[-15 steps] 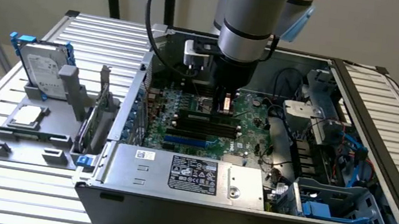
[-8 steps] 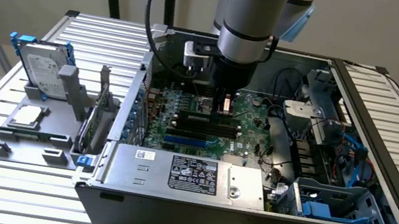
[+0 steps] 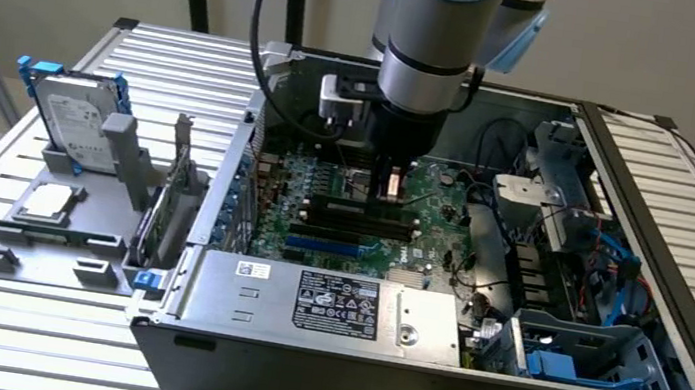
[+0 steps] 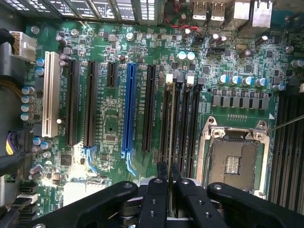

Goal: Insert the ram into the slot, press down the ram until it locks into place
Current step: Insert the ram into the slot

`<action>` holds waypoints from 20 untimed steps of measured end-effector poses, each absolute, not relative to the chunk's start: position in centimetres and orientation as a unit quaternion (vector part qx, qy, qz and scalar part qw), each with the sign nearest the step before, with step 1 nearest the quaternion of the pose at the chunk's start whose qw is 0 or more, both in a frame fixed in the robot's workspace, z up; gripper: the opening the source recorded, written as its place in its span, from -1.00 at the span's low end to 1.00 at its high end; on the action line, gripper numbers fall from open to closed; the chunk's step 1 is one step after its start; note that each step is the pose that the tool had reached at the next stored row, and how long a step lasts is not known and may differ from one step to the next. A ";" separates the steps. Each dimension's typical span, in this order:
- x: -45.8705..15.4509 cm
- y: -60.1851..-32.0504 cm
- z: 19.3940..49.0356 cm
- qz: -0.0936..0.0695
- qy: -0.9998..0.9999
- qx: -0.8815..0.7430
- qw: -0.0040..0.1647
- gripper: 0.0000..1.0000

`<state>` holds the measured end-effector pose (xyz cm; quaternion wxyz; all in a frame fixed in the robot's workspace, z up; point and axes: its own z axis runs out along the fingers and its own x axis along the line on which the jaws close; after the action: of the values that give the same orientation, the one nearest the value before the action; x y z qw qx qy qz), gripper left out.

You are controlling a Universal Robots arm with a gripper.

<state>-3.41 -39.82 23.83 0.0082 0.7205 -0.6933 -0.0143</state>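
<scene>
The open computer case point(image 3: 430, 387) took up the centre and lower right of the exterior view, with the green motherboard point(image 4: 109, 123) lying flat inside it. My arm point(image 3: 437, 25) came down from the top centre of that view, and its gripper point(image 4: 168, 167) stood over the middle of the board. In the wrist view I saw the two black fingers point(image 4: 160, 173) drawn close, clamped on the ram point(image 4: 170, 123), which showed edge-on as a thin strip running away from them. It stood along the slot point(image 4: 166, 133), one of the parallel black sockets between the long blue slot point(image 4: 128, 109) and the processor socket point(image 4: 235, 161). I could not tell whether the white clip point(image 4: 168, 79) at the far end had latched. I judged the ram light, stiff and brittle, its chips and contacts easily hurt, so best gripped on the flat faces near mid-length and kept square to the slot
</scene>
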 end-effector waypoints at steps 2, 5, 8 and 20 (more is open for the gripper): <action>-3.4 -39.8 23.7 -0.013 -0.695 0.719 0.009 -0.73; -3.4 -39.8 23.6 -0.011 -0.697 0.717 0.011 -0.73; -3.4 -39.8 23.5 -0.010 -0.697 0.717 0.013 -0.73; -3.4 -39.8 23.0 -0.007 -0.697 0.717 0.016 -0.73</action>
<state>-3.41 -39.79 23.04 0.0162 0.7168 -0.6971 -0.0065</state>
